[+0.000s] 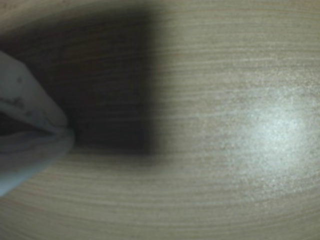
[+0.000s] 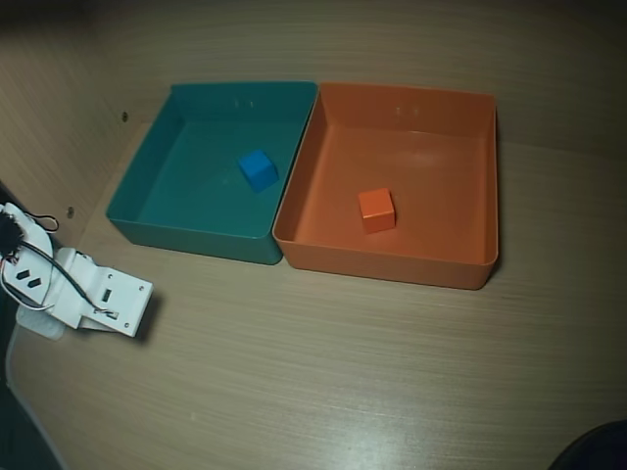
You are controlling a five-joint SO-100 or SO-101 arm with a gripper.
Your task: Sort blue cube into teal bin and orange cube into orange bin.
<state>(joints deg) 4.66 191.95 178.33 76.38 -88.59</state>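
Wrist view: I see the claw [image 1: 70, 134] at the left edge, both white fingers [image 1: 35, 107] meeting at the tips, so it's closed with nothing between them. Below it only bare wood-grain table [image 1: 235, 75], a dark shadow and a glare patch. No cubes or bins here.

Overhead view: the teal bin [image 2: 147, 162] sits left, touching the orange bin [image 2: 485, 186] on its right. The blue cube [image 2: 259, 169] lies on the teal bin's floor, right of centre, edges turned slightly off the walls. The orange cube [image 2: 376, 210] lies near the orange bin's middle, also slightly rotated. Cubes, so no long axis. The arm's white body [image 2: 93, 292] is at the near left, well apart from both cubes; claw tips not discernible here.
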